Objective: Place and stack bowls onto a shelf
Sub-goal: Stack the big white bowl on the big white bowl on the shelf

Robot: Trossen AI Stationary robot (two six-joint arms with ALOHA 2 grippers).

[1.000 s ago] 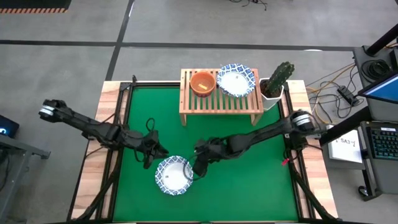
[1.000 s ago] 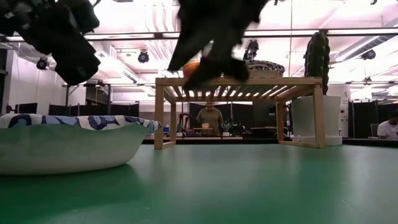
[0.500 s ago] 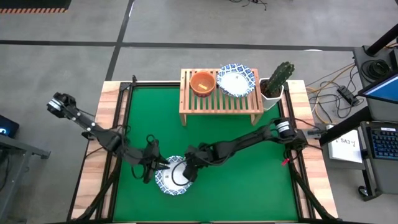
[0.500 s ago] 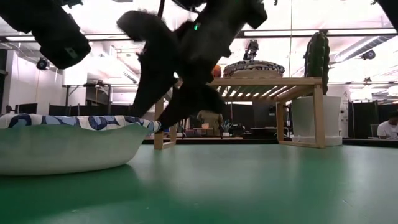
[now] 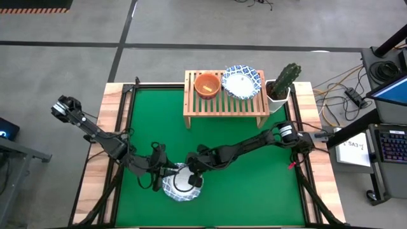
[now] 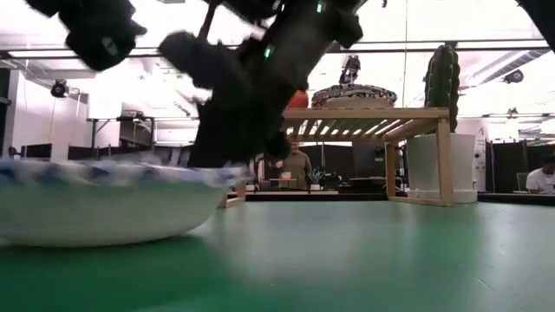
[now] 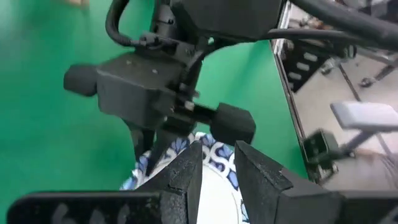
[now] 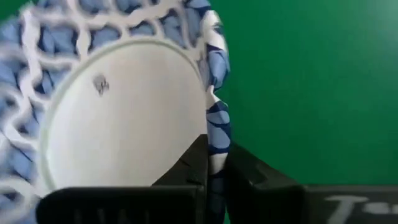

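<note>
Fingers of the right tool [image 8: 214, 168] are pinching the blue patterned rim of a white bowl [image 5: 178, 183] on the green mat [image 5: 254, 178] near the worktop's front edge. Opposite it, the left tool [image 5: 166, 173] is reaching to the same bowl's rim, its fingers [image 7: 186, 171] standing narrowly apart; whether they are gripping the rim I cannot tell. Farther back, the wooden shelf [image 5: 226, 105] is carrying an orange-red bowl [image 5: 207, 84] and another blue-rimmed bowl [image 5: 241, 81], with a potted cactus [image 5: 283, 83] just beside it.
</note>
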